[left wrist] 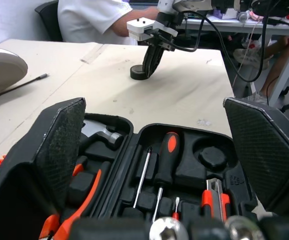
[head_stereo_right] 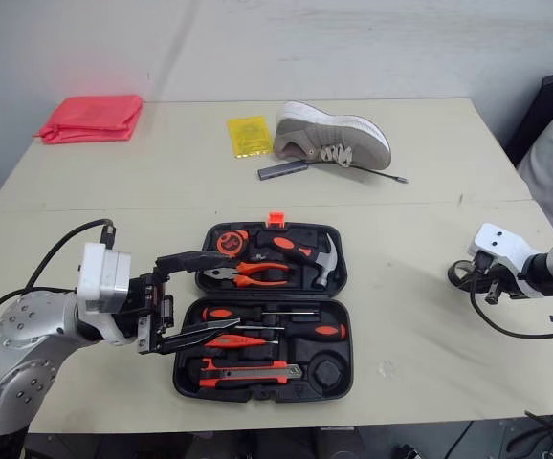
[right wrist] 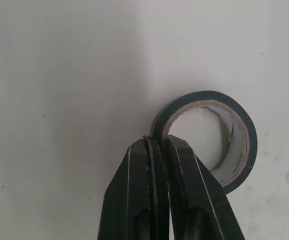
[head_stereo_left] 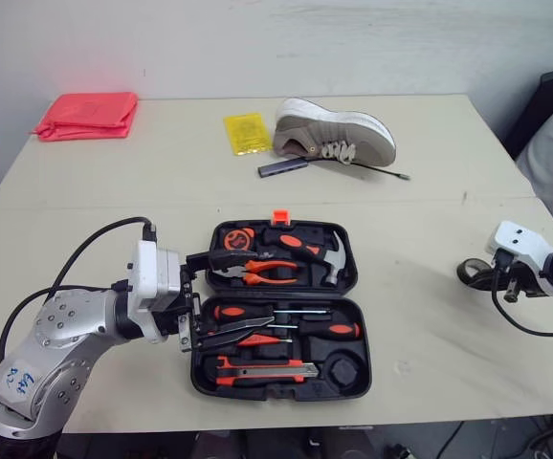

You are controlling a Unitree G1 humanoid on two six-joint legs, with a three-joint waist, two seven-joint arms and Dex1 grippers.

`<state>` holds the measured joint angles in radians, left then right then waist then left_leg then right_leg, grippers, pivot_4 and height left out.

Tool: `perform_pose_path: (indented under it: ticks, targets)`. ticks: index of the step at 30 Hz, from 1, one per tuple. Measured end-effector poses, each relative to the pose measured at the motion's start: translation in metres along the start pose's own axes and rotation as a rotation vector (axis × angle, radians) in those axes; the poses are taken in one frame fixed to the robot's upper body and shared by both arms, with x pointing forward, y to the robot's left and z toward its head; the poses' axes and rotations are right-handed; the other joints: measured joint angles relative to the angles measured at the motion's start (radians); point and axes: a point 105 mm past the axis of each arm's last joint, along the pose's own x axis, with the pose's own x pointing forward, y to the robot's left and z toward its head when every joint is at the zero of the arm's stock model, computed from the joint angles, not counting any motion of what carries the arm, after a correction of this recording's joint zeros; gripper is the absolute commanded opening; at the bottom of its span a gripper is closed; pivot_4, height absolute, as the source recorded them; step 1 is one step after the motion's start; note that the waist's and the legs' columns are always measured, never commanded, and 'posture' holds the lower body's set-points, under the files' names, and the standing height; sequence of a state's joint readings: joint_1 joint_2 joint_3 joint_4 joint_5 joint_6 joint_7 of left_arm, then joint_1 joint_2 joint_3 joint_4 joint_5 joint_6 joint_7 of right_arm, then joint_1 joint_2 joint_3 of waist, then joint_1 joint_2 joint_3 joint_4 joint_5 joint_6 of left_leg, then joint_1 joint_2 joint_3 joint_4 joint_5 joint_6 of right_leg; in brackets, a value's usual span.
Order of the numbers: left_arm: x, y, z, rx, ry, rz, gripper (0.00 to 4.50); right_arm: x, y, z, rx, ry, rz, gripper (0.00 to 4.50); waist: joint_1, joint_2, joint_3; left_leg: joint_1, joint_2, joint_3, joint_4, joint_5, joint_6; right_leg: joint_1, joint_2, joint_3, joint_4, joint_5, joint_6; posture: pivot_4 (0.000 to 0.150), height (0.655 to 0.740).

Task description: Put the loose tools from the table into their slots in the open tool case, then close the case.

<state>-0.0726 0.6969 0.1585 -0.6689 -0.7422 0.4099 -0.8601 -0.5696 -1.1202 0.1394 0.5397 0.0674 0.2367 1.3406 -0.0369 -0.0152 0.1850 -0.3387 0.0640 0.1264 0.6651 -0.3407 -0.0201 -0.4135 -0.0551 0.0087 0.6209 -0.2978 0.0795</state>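
Beige table, red cloth at its far left corner. Your left gripper hangs at the left edge of the tool case, jaws spread wide, nothing held. The case lies open near centre, with pliers, hammer and screwdrivers seated. One round recess at its near right corner stands empty. Well right, your right gripper pinches the wall of the tape roll, which rests on the table. Outstanding, in my judgement: seat the tape, close the case.
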Motion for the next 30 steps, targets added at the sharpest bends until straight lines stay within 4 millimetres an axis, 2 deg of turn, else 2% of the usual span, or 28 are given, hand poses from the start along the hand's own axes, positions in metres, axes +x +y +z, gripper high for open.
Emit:
perform_pose_path:
  ticks: [1,3,5,6,8,10,12,14,18,24,30]
  targets:
    - [0.000,0.000,0.000,0.012,0.003,-0.001,4.50,0.000,0.004,0.006,-0.016,-0.022,0.031,0.02,-0.001,0.000,0.000,0.000,0.000,0.000,0.000,0.000,0.000,0.000,0.001,0.000,0.000,0.000,0.000,0.150,0.7400]
    - [-0.002,-0.001,-0.003,0.036,0.040,-0.017,4.50,-0.003,0.022,0.034,-0.064,-0.118,0.158,0.02,-0.004,0.001,0.000,0.000,0.002,0.000,0.000,0.000,-0.001,0.000,0.008,0.002,0.001,0.000,0.000,0.150,0.7400]
    - [-0.004,-0.004,-0.004,0.046,0.056,-0.045,4.50,-0.008,0.053,0.075,-0.138,-0.235,0.317,0.02,-0.010,0.001,0.001,0.001,0.007,-0.002,0.000,-0.001,-0.003,0.000,0.008,0.005,0.002,0.000,-0.001,0.150,0.7400]
    - [-0.005,-0.005,-0.004,0.045,0.058,-0.052,4.50,-0.009,0.062,0.086,-0.153,-0.265,0.356,0.02,-0.010,0.001,0.001,0.001,0.010,-0.002,0.000,-0.002,-0.004,0.000,0.008,0.005,0.001,-0.001,-0.001,0.150,0.7400]
    - [-0.008,-0.011,-0.010,0.018,0.068,-0.066,4.50,-0.013,0.098,0.110,-0.164,-0.324,0.507,0.02,-0.008,0.001,0.001,0.001,0.013,-0.004,-0.001,-0.003,-0.006,0.000,0.009,0.003,0.001,-0.002,-0.004,0.150,0.7400]
    - [-0.009,-0.017,-0.013,-0.002,0.073,-0.075,4.50,-0.013,0.131,0.119,-0.178,-0.330,0.648,0.02,-0.004,0.001,0.001,0.000,0.015,-0.004,-0.001,-0.005,-0.006,0.000,0.009,0.001,0.001,-0.003,-0.006,0.150,0.7400]
    - [-0.008,-0.024,-0.012,0.001,0.068,-0.089,4.50,-0.010,0.167,0.119,-0.219,-0.292,0.793,0.02,0.003,0.001,0.000,0.000,0.016,-0.005,-0.001,-0.007,-0.007,-0.001,0.009,-0.001,0.000,-0.004,-0.007,0.150,0.7400]
    - [-0.007,-0.029,-0.011,0.002,0.067,-0.094,4.50,-0.006,0.190,0.114,-0.240,-0.253,0.887,0.02,0.010,0.001,0.000,-0.001,0.016,-0.005,-0.001,-0.009,-0.004,-0.001,0.009,-0.001,-0.001,-0.004,-0.007,0.150,0.7400]
    - [-0.008,-0.031,-0.014,-0.018,0.076,-0.083,4.50,0.000,0.198,0.110,-0.277,-0.219,0.903,0.02,0.008,-0.001,0.000,-0.001,0.015,-0.003,0.001,-0.010,-0.001,-0.001,0.009,0.000,-0.002,-0.004,-0.007,0.150,0.7400]
    - [-0.010,-0.031,-0.015,-0.034,0.086,-0.061,4.50,0.024,0.208,0.102,-0.359,-0.188,0.915,0.02,0.007,-0.002,0.000,0.000,0.014,-0.003,0.001,-0.010,-0.002,-0.001,0.011,-0.001,0.000,-0.005,-0.009,0.150,0.7400]
    - [-0.011,-0.034,-0.015,-0.048,0.103,-0.065,4.50,0.038,0.211,0.098,-0.435,-0.152,0.892,0.02,0.006,-0.002,0.000,0.001,0.014,-0.003,0.001,-0.010,-0.002,-0.001,0.011,-0.001,0.001,-0.005,-0.010,0.150,0.7400]
